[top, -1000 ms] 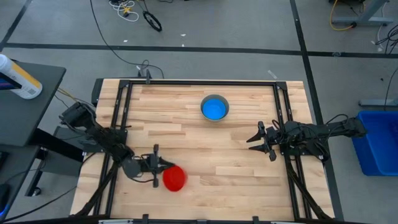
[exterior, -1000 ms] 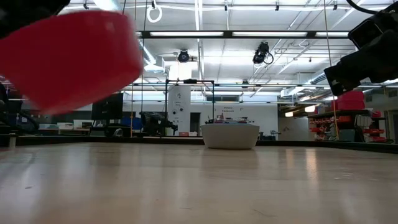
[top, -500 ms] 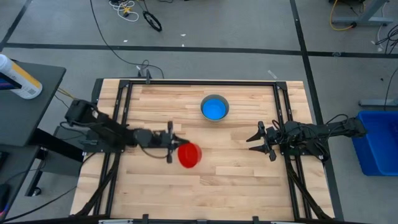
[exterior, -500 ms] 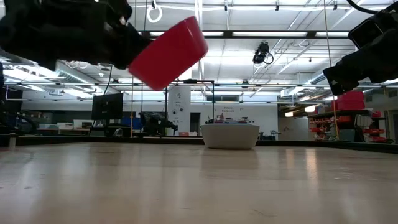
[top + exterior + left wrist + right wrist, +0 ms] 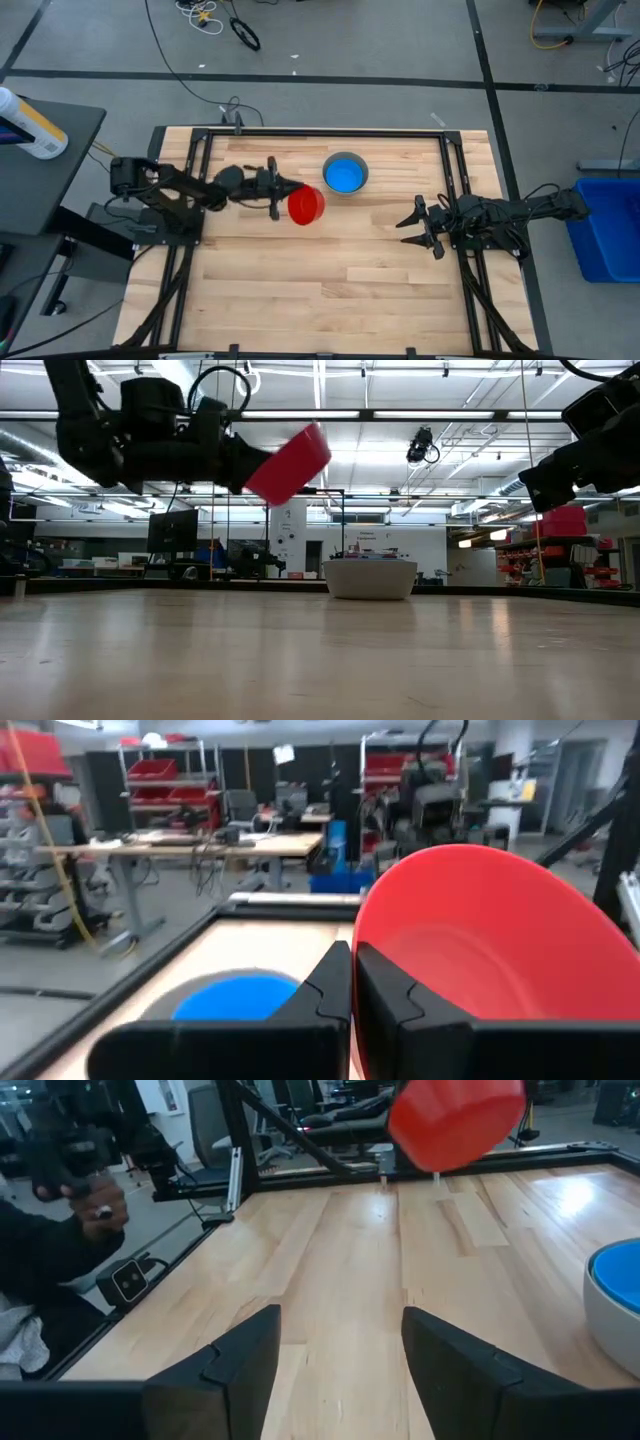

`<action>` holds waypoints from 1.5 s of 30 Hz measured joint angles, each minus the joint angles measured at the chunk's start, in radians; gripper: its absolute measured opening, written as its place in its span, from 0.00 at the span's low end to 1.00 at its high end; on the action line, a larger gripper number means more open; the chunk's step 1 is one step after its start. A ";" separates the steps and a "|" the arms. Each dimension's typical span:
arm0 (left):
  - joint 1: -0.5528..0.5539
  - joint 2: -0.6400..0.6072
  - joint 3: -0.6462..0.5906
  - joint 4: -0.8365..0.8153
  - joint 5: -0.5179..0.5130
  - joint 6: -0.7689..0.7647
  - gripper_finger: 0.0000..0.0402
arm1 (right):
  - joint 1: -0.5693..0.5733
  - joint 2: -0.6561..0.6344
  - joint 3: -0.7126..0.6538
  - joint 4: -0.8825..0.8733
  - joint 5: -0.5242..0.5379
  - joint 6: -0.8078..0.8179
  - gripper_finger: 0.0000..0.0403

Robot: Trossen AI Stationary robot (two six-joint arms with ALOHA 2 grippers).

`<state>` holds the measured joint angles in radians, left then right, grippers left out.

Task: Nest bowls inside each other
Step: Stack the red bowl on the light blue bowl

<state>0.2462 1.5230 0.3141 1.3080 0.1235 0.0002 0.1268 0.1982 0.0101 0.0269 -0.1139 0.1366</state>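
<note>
My left gripper holds a red bowl in the air over the table's middle left, just left of the nested bowls. That stack is a grey bowl with a light blue bowl inside it, resting on its base near the far edge. The low view shows the red bowl high above the table and the grey bowl behind it. My right gripper waits at the table's right side, open, with nothing between its fingers. My left gripper pinches the red bowl's wall at the rim, one finger inside the bowl and one outside. The fingers come level from the table's left. The bowl is lifted clear of the table and tilted, sticking out beyond the fingertips.
Black frame rails run along the table's left and right sides and far edge. A blue bin stands off the table's right, and a dark side table with a bottle off its left. Bare wood lies between the arms.
My left gripper has swung from the table's near edge toward the far edge and the nested bowls, staying shut on the red bowl. The bowl has travelled with it, clear of the table, and now hangs beside the stack.
</note>
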 joint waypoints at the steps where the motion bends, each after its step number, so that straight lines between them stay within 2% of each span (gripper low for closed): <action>1: 0.020 0.000 0.015 -0.001 0.027 -0.005 0.01 | 0.000 0.000 0.000 0.000 0.000 -0.007 0.55; 4: 0.078 0.000 0.077 -0.023 0.125 -0.021 0.01 | 0.000 0.000 0.000 0.000 0.000 -0.017 0.56; 9: 0.103 0.037 0.237 -0.189 0.159 0.016 0.01 | 0.000 0.000 0.000 0.000 0.000 -0.017 0.58; 15: 0.131 0.229 0.413 -0.210 0.207 0.034 0.01 | 0.000 0.000 0.000 0.000 -0.002 -0.011 0.60; 20: 0.188 0.374 0.527 -0.208 0.236 -0.020 0.01 | 0.000 0.000 0.000 0.000 -0.004 0.013 0.62; 27: 0.218 0.457 0.620 -0.256 0.253 -0.058 0.01 | 0.000 0.021 0.000 0.004 -0.022 0.013 0.65; 36: 0.255 0.459 0.668 -0.395 0.180 -0.050 0.01 | 0.000 0.045 0.000 0.004 -0.021 0.013 0.67; 45: 0.286 0.459 0.710 -0.501 0.175 -0.043 0.01 | 0.000 0.045 0.000 0.004 -0.021 0.013 0.67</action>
<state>0.5327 1.9823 1.0236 0.8073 0.2988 -0.0426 0.1270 0.2432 0.0101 0.0311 -0.1352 0.1493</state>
